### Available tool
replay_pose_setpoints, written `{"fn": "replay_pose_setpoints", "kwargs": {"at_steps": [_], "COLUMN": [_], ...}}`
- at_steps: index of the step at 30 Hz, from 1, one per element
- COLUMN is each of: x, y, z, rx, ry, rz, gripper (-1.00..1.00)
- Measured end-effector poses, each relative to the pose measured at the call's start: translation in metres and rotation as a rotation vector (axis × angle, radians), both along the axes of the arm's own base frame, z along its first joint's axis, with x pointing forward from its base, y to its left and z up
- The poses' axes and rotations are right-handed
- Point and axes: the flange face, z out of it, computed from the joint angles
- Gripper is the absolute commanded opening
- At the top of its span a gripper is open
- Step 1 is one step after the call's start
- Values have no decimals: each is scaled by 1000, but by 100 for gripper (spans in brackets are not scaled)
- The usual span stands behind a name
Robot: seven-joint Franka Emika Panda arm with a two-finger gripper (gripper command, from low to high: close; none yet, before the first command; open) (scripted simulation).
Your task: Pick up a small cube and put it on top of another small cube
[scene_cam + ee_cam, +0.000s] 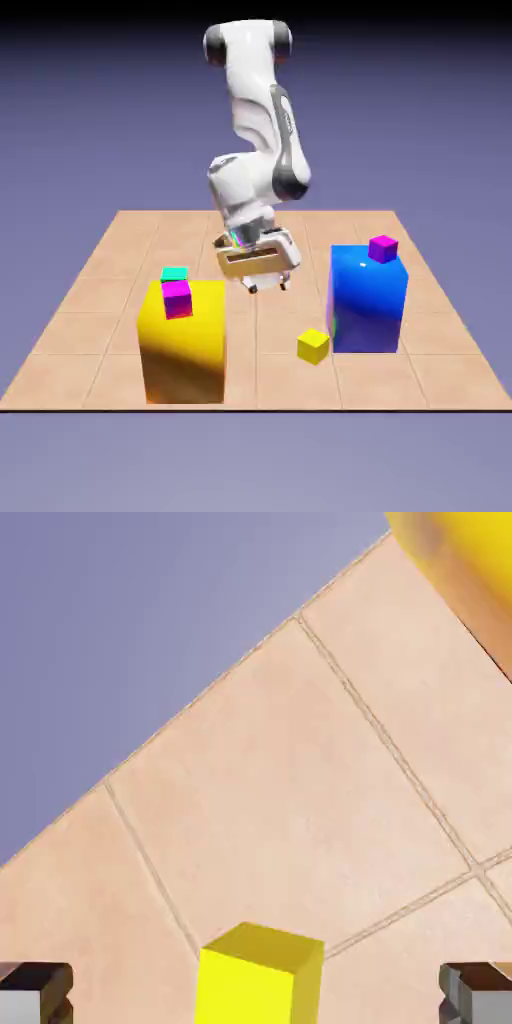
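Small yellow cube (258,977) framed between wide-spread fingers (35,992) in hand view; magenta cube (177,297) seen only in exterior view, atop large yellow block (183,345)

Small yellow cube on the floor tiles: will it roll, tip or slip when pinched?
The small yellow cube looks rigid, flat-faced and sharp-edged, so it likely won't roll. It is as wide as tall, resting flat on the table, so tipping seems unlikely. Its smooth faces might slip; the open gripper should probably close square on opposite sides.
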Motion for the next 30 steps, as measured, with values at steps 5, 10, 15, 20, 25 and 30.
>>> {"fn": "replay_pose_setpoints", "kwargs": {"at_steps": [5, 10, 15, 20, 25, 30], "x": [-20, -40, -56, -68, -74, -75], "y": [10, 22, 34, 42, 46, 43], "z": [-38, -68, -93, -113, -129, -143], "rx": [170, 330, 479, 620, 752, 876], "ry": [174, 323, 441, 518, 549, 527], "rz": [-154, -320, -497, -683, -872, -1057], "gripper": [0, 0, 0, 0, 0, 0]}}
